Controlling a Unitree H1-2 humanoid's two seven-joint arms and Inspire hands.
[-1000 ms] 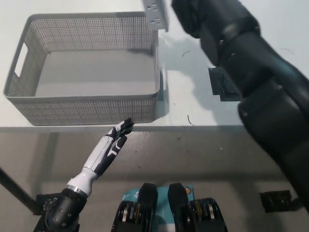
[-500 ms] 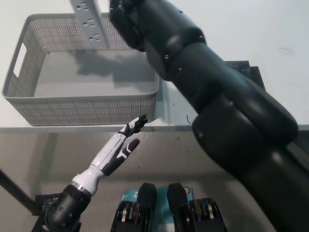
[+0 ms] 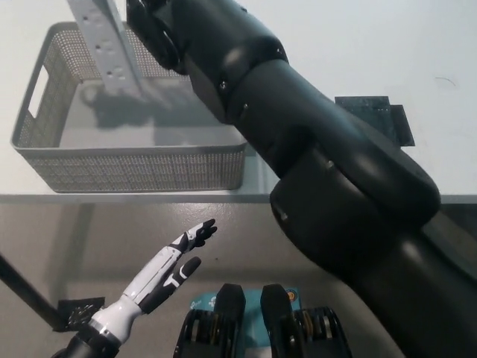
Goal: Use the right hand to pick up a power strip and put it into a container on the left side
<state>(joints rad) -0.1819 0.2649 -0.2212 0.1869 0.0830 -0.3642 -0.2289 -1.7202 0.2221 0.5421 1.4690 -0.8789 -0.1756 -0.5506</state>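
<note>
**Power strip being released over the basket**

Your white rectangular power strip (image 3: 103, 41) is up in the air, tilted with its socket face towards the camera, above the far part of the grey perforated plastic basket (image 3: 134, 168). Its lower end hangs over the basket's interior, near the far wall, and its shadow falls on the basket floor below it. The black right hand (image 3: 149, 22) is at the strip's right edge at the top of the picture, opening to let go of it; most of the hand is cut off by the frame edge, so you cannot see how the fingers lie.

The basket sits at the left end of the white table (image 3: 350, 67), its near wall close to the table's front edge. Its floor is bare apart from the shadow. A handle slot shows in its left wall.

The black right arm (image 3: 320, 171) crosses from the bottom right up over the basket's right corner.

A dark flat square mat (image 3: 373, 119) lies on the table to the right, partly hidden by the arm.

Your white left hand (image 3: 175, 261) rests below the table's front edge, fingers extended and apart, holding nothing.
</note>
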